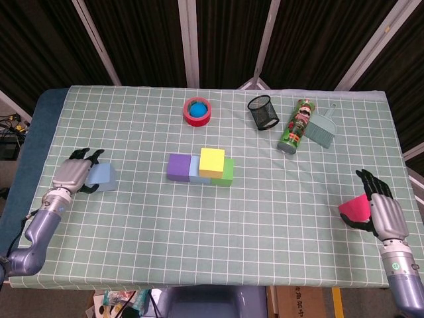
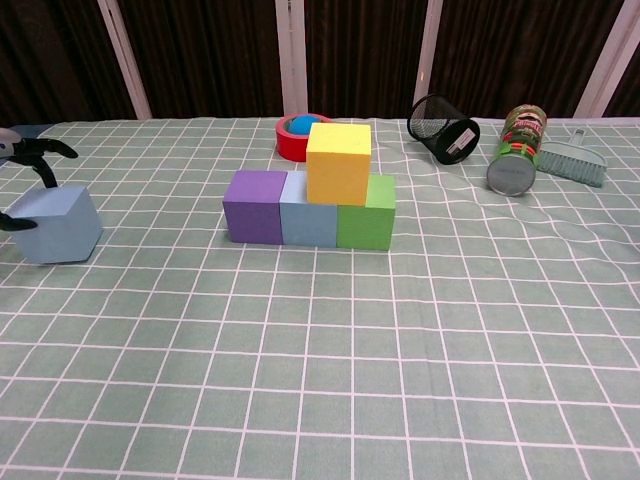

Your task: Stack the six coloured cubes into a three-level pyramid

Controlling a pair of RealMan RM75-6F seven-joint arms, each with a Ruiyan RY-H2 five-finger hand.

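Behind cube stack [image 1: 201, 167]: tape roll [image 1: 197, 110], mesh cup [image 1: 264, 112], can [image 1: 295, 125], brush [image 1: 321, 127]

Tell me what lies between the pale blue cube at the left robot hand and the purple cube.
Nothing: only bare checked tablecloth separates the pale blue cube from the purple cube, plainly in the head view.

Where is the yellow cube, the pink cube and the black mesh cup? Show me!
yellow cube [image 2: 338, 162], chest view, middle of its front face.
pink cube [image 1: 354, 209], head view, its top face beside the right hand.
black mesh cup [image 1: 264, 112], head view, its mesh side wall.
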